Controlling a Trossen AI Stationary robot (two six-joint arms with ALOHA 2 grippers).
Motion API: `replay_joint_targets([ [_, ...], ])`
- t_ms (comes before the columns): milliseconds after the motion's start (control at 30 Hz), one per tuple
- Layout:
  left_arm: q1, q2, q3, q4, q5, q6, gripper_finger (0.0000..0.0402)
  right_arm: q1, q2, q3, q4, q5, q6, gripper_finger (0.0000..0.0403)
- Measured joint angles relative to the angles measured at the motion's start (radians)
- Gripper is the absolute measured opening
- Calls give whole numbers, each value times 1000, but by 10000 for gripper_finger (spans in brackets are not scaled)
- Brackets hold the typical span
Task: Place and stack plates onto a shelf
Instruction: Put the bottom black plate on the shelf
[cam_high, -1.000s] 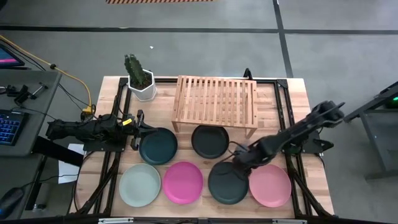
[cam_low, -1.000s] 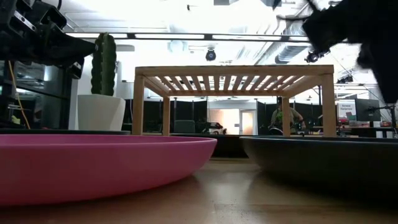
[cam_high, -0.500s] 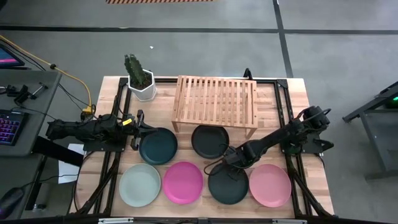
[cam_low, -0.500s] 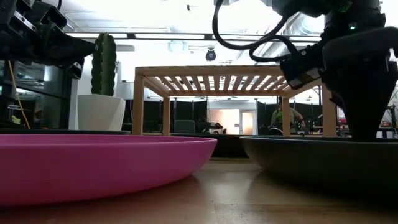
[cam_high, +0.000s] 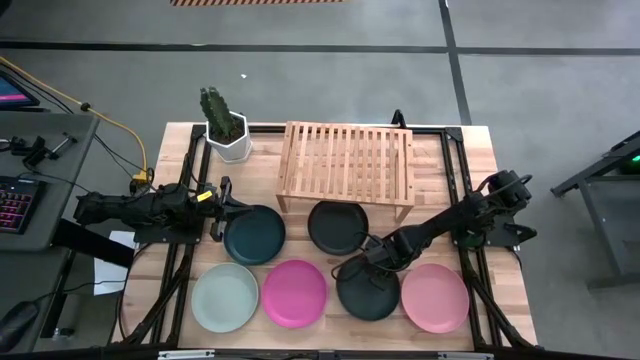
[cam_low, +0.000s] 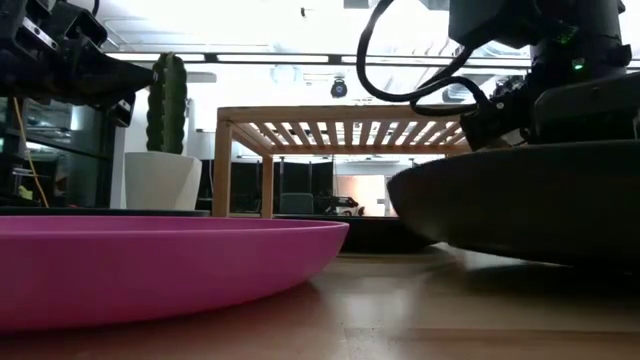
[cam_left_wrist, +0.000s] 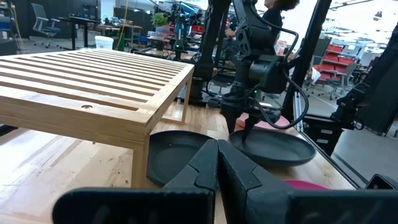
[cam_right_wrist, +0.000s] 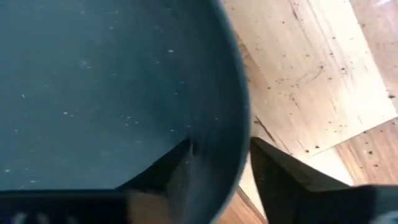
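The high view looks straight down on the desk (cam_high: 470, 140); the low view skims its surface, sharing the shelf (cam_high: 346, 162) (centre frame).

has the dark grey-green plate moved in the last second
Yes. The grey-green plate, straddled at its rim by the right gripper, has lifted off the table in the low view; the hot pink plate stayed flat.
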Motion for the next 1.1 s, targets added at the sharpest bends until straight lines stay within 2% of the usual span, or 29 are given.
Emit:
replay_joint_targets([
  [167,0,0,0,0,0,0,0,1,-1,1,30,-27,-24,37],
  [233,0,0,0,0,0,0,0,2,-10,3,40,-39,-44,11],
  [433,0,0,0,0,0,0,0,2,-85,-1,23,-37,-52,4],
  [633,0,0,0,0,0,0,0,-22,-235,-1,28,-51,-126,1],
  [767,0,0,0,0,0,0,0,-41,-362,-1,116,-123,-208,1],
  [867,0,0,0,0,0,0,0,-71,-437,-1,232,-146,-207,0],
  [1000,0,0,0,0,0,0,0,-159,-511,0,391,-72,-150,0],
  [1100,0,0,0,0,0,0,0,-254,-569,0,421,-1,-120,0],
])
